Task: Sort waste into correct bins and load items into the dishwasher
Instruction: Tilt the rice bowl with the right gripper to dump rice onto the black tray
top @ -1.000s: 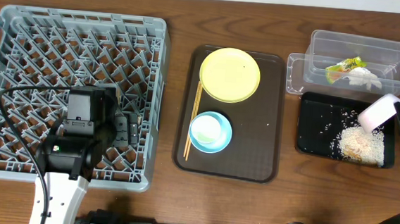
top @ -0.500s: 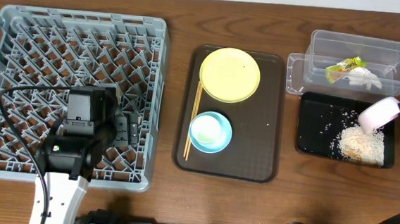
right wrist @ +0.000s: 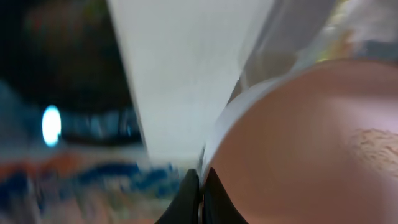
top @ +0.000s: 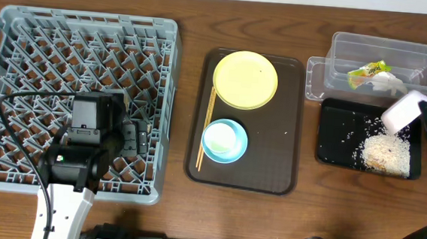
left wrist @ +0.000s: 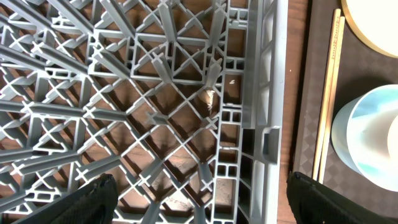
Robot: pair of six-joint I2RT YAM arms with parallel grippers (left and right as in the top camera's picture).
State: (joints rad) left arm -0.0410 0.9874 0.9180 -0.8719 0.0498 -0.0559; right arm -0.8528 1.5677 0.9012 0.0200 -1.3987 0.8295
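Right gripper [top: 423,115] is clamping the glossy white bowl [top: 404,112] by its rim, tilting it over the matte black tray [top: 332,143]; scrap-dumping looks nearly done. Grainy rice [top: 386,154] is lying heaped at that tray's near right. Crinkled wrapper [top: 367,72] is sitting in the clear tub [top: 384,48] just beyond the tray. Next: levelling the bowl, carrying it to the pegged grey rack [top: 24,31]. Left gripper [left wrist: 200,183] is hanging wide open over it.

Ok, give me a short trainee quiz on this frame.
1. True or false: the snack wrapper lies in the clear tub.
2. What does the right gripper hold? A chopsticks, B white bowl, C yellow plate.
3. Fill in: the rice scraps lie in the black ___.
Key: 1 true; 2 B; 3 tray.
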